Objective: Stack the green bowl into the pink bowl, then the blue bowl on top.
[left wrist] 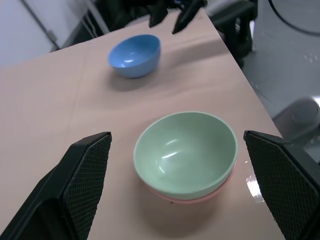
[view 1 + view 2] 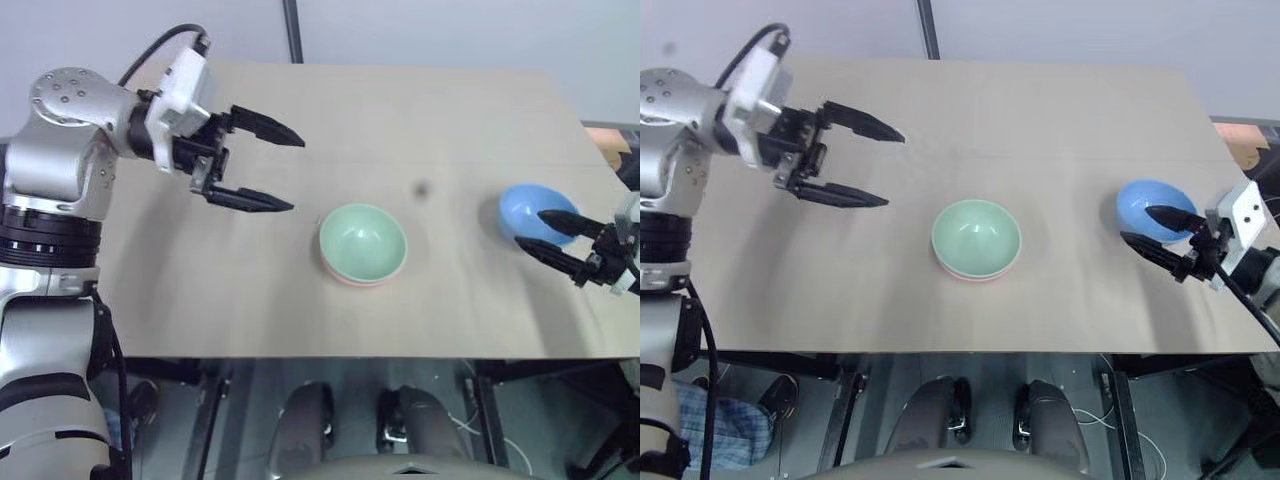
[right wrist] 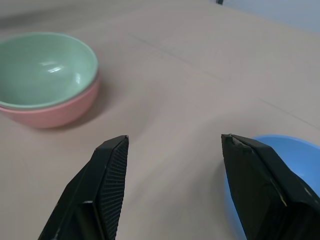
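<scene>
The green bowl (image 2: 363, 240) sits nested inside the pink bowl (image 2: 350, 281) at the middle of the table, upright. Only the pink bowl's rim and lower wall (image 3: 57, 111) show under it. The blue bowl (image 2: 528, 207) stands alone to the right. My right gripper (image 2: 533, 228) is open at the blue bowl's near right side, with one finger over its rim; I cannot tell whether it touches. My left gripper (image 2: 296, 173) hangs wide open and empty above the table, left of the nested pair and pointing toward it.
The light wooden table (image 2: 430, 110) has bare room behind and in front of the bowls. Its front edge (image 2: 380, 355) runs just below the nested pair. A brown box corner (image 2: 612, 146) lies past the right edge.
</scene>
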